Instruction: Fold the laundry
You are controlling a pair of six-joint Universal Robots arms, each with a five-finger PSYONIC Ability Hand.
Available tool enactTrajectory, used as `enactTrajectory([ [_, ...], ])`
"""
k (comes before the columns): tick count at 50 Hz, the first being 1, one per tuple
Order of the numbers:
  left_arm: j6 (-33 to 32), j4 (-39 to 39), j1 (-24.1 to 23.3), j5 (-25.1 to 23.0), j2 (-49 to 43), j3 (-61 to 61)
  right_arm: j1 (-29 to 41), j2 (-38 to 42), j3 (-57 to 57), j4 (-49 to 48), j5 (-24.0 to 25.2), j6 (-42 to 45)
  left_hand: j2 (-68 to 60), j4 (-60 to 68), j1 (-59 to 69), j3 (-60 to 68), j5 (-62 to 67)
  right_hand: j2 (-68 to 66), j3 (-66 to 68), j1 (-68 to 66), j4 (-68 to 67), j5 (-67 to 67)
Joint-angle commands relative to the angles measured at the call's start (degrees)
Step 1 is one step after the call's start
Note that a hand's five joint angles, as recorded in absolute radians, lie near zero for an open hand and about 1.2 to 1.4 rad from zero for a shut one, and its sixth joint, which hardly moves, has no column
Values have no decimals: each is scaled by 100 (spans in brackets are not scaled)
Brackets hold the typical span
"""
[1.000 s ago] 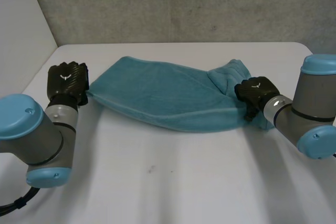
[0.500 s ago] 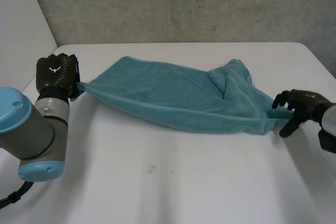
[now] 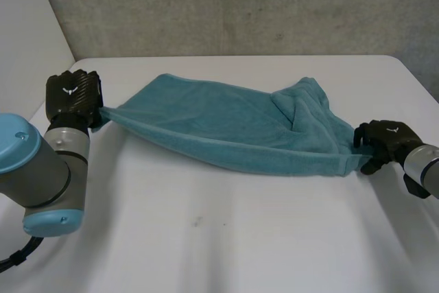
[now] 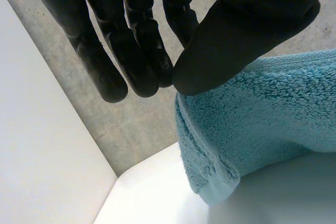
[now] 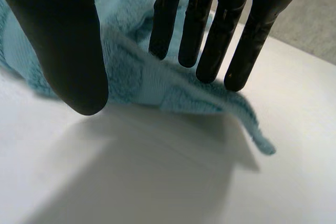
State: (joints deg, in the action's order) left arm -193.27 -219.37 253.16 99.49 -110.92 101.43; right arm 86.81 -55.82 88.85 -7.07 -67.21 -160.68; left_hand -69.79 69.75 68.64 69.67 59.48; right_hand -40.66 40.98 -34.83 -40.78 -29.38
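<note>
The white table (image 3: pixel 226 238) carried one teal towel (image 3: pixel 219 125), which lay across its far half with its long axis running from the robot's left to its right, roughly doubled and bunched into loose folds near the right end. The towel was drawn to a point at the left hand (image 3: pixel 74 94) and tapered to a low corner at the right hand (image 3: pixel 387 138), so each hand stood at one end of the long axis and neither was nearer the middle. In the left wrist view the fingers (image 4: pixel 131 51) lay pressed together with the thumb (image 4: pixel 236 35) brought against their tips, pinching the towel's edge just under the thumb. In the right wrist view the fingers (image 5: pixel 197 30) were straight and side by side, their tips resting on the cloth, while the thumb (image 5: pixel 68 45) stood apart on the near side; a ridge of towel lay between them and no pinch was visible. The free corner (image 5: pixel 262 145) stuck out raised off the table just beyond the fingertips. Compared with half a second earlier, the right hand had come in from just off the towel's end, where its fingers were spread, onto that end; the left hand and the towel's outline were unchanged.
</note>
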Motion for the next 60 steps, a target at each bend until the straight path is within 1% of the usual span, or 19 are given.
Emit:
enactTrajectory([
  [1, -9, 0, 5, 0, 0, 0, 29, 387, -298, 39, -72, 10, -1021, 1025, 1136, 1033, 1052, -2181, 2148, -2764, -2168, -2309],
  [2, -9, 0, 14, 9, 0, -9, 29, 388, -298, 39, -73, 10, -1021, 1025, 1136, 1033, 1052, -2191, 2158, -2773, -2178, -2319],
  [3, -9, 0, 14, 9, 0, -9, 47, 396, -351, 39, -64, 2, -1021, 1025, 1136, 1033, 1052, -3917, 3884, -4499, -3904, -4045],
  [7, -26, 44, 31, -9, 9, -18, 29, 308, -342, -67, -46, -42, -1021, 1025, 1136, 1033, 1052, -3934, 3902, -4517, -3922, -4062],
  [11, -26, 211, 22, -97, 114, -44, -41, -908, -185, -225, -73, -191, -1021, 1025, 1136, 1033, 1052, -3934, 3902, -4517, -3922, -4062],
  [14, -18, 518, 40, -184, 545, -79, -102, -1762, -166, -234, -116, -393, -1021, 1025, 1136, 1033, 1052, -3934, 3902, -4517, -3922, -4062],
  [18, -18, 1079, 145, -255, 1420, -175, -164, -2381, -351, -23, -152, -482, -1021, 1025, 1136, 1033, 1052, -3934, 3902, -4517, -3922, -4062],
  [20, -44, 1345, 181, -307, 1828, -255, -286, -2976, -832, 851, -143, -412, -1021, 1025, 1136, 1033, 1052, -3934, 3902, -4517, -3922, -4062],
  [21, -53, 1588, 224, -368, 2176, -368, -287, -2979, -834, 856, -143, -412, -1021, 1025, 1136, 1033, 1052, -3934, 3902, -4517, -3922, -4062],
  [23, -70, 1869, 294, -456, 2502, -543, -838, -3373, -1482, 1923, -3, -167, -1021, 1025, 1136, 1033, 1052, -3934, 3902, -4517, -3922, -4062],
  [25, -70, 2144, 392, -580, 2751, -738, -1067, -3426, -1763, 2372, 67, 104, -1021, 1025, 1136, 1033, 1052, -3934, 3902, -4517, -3922, -4062],
  [29, -62, 2985, 628, -1035, 2988, -1290, -1219, -3427, -2188, 3220, 305, 889, -1021, 1025, 1136, 1033, 1052, -3934, 3902, -4517, -3922, -4062],
  [31, -61, 3241, 690, -1150, 2971, -1423, -1157, -3383, -2416, 3824, 340, 1607, -1021, 1025, 1136, 1033, 1052, -3934, 3902, -4517, -3922, -4062],
  [34, -70, 3549, 717, -1239, 2796, -1494, -956, -3077, -2495, 4081, 279, 1995, -1021, 1025, 1136, 1033, 1052, -3934, 3902, -4517, -3922, -4062],
  [40, -175, 3647, 717, -1248, 1594, -1564, -366, -2416, -2496, 4064, -37, 2085, -1021, 1025, 1136, 1033, 1052, -3934, 3902, -4517, -3922, -4062],
  [42, -254, 3656, 717, -1248, 1269, -1591, 28, -1900, -2513, 4012, -361, 2172, -1021, 1025, 1136, 1033, 1052, -3934, 3902, -4517, -3922, -4062],
  [51, -659, 3612, 611, -1160, -621, -2345, 548, -404, -2970, 3255, -1092, 2234, -1021, 1025, 1136, 1033, 1052, -3934, 3902, -4517, -3922, -4062],
  [55, -677, 3603, 541, -1178, -1019, -2760, 819, 123, -3645, 3036, -1583, 2173, -1021, 1025, 1136, 1033, 1052, -3934, 3902, -4517, -3922, -4062],
  [60, -589, 3559, 260, -1195, -1037, -2857, 1215, 212, -3762, 3027, -1760, 2138, -1021, 1025, 1136, 1033, 1052, -3934, 3902, -4517, -3922, -4062],
])
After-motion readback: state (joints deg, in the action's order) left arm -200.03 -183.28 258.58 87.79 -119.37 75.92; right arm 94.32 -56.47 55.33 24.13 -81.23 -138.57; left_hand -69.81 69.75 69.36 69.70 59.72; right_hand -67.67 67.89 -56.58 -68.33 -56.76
